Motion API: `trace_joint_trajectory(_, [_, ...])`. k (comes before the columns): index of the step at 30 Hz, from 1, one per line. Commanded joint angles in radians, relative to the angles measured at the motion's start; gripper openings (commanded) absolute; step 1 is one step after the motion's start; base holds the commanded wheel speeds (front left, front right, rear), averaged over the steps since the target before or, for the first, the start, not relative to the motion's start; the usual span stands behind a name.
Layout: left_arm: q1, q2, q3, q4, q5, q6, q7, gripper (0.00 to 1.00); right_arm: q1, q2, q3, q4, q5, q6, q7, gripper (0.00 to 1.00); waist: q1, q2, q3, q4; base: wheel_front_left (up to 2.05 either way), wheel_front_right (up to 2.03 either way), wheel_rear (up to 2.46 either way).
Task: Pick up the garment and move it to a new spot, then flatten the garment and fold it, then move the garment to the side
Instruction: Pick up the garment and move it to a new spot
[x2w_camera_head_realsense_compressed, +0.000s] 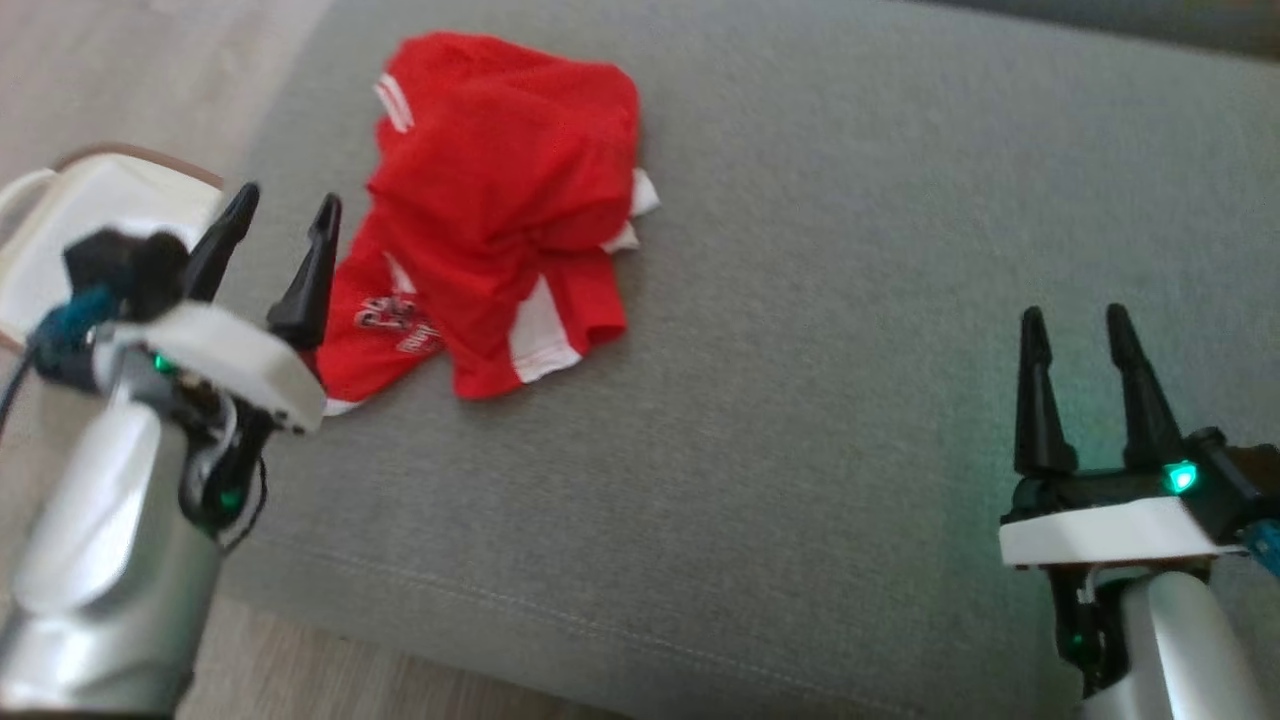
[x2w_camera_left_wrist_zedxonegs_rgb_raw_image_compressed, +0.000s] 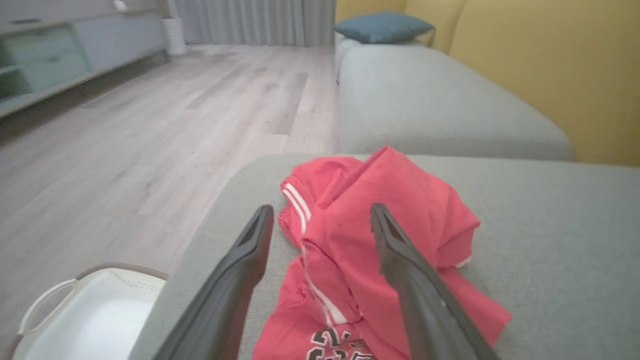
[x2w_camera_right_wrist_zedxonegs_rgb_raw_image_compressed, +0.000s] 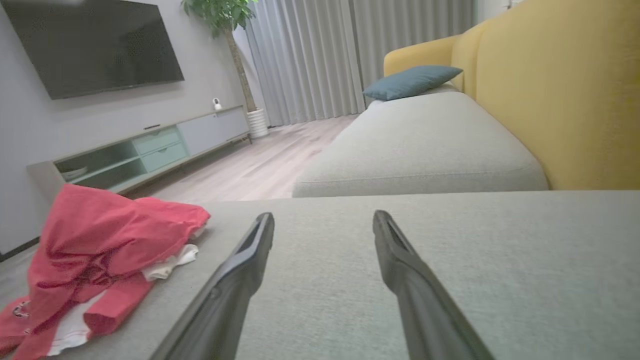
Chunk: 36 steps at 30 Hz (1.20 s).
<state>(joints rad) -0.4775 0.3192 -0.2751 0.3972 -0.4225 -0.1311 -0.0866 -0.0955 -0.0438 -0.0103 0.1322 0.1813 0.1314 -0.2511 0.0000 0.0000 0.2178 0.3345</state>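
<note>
**Red garment in a heap on grey cushion, both grippers free**

The red garment (x2w_camera_head_realsense_compressed: 500, 210) lies bunched up on the grey seat cushion (x2w_camera_head_realsense_compressed: 850, 400), in its far-left part, close to the left edge. White stripes & a printed logo show on the near-left bit of fabric, and white trim pokes out on the right side.

L gripper (x2w_camera_head_realsense_compressed: 288, 196) sits just left of the garment at the cushion's left edge, fingers spread w/ nothing btw them. From the left wrist view the two fingers frame the heap. Can't tell if the tips touch the cloth.

R gripper (x2w_camera_head_realsense_compressed: 1075, 313) is at near right over bare cushion, well apart from the garment, fingers released, nothing held.

A white basket (x2w_camera_head_realsense_compressed: 110, 200) w/ a handle stands on the wood floor (x2w_camera_left_wrist_zedxonegs_rgb_raw_image_compressed: 150, 125), left of the cushion, beside the L arm.

Farther along the sofa: a second grey cushion (x2w_camera_right_wrist_zedxonegs_rgb_raw_image_compressed: 425, 145), a blue pillow (x2w_camera_right_wrist_zedxonegs_rgb_raw_image_compressed: 412, 80) & the yellow backrest (x2w_camera_right_wrist_zedxonegs_rgb_raw_image_compressed: 565, 90). Across the floor: a TV (x2w_camera_right_wrist_zedxonegs_rgb_raw_image_compressed: 95, 45), a low cabinet (x2w_camera_right_wrist_zedxonegs_rgb_raw_image_compressed: 150, 150), a potted plant (x2w_camera_right_wrist_zedxonegs_rgb_raw_image_compressed: 235, 50) & grey curtains (x2w_camera_right_wrist_zedxonegs_rgb_raw_image_compressed: 325, 55).
</note>
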Motion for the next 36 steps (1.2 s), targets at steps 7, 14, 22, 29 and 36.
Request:
trace_joint_trajectory(7, [-0.222, 0.158, -0.205, 0.054, -0.199, 0.001, 0.095, 1.0, -0.051, -0.006, 0.016, -0.073, -0.011, -0.001, -0.011, 1.0, 0.0, 0.0, 0.125, -0.079, 0.0, 0.0, 0.0])
trace_joint_trajectory(14, [-0.359, 0.204, -0.349, 0.208, -0.307, 0.0, 0.126, 1.0, -0.062, -0.006, 0.038, -0.112, -0.005, -0.001, -0.011, 1.0, 0.0, 0.0, 0.197, -0.103, 0.0, 0.0, 0.0])
trace_joint_trajectory(22, [-0.436, 0.199, -0.443, 0.31, -0.393, 0.0, 0.077, 0.0, -0.084, -0.006, 0.035, -0.114, -0.003, -0.001, -0.011, 1.0, 0.0, 0.0, 0.223, -0.114, 0.0, 0.0, 0.0])
trace_joint_trajectory(29, [-0.468, 0.22, -0.475, 0.343, -0.435, 0.0, -0.075, 0.0, -0.081, -0.006, 0.035, -0.084, 0.019, -0.001, -0.011, 1.0, 0.0, 0.0, 0.163, -0.115, 0.0, 0.0, 0.0])
trace_joint_trajectory(36, [-0.484, 0.23, -0.388, 0.279, -0.507, 0.002, -0.164, 0.0, -0.053, -0.006, 0.032, -0.045, 0.073, -0.001, -0.011, 1.0, 0.0, 0.0, 0.046, -0.11, 0.0, 0.0, 0.0])
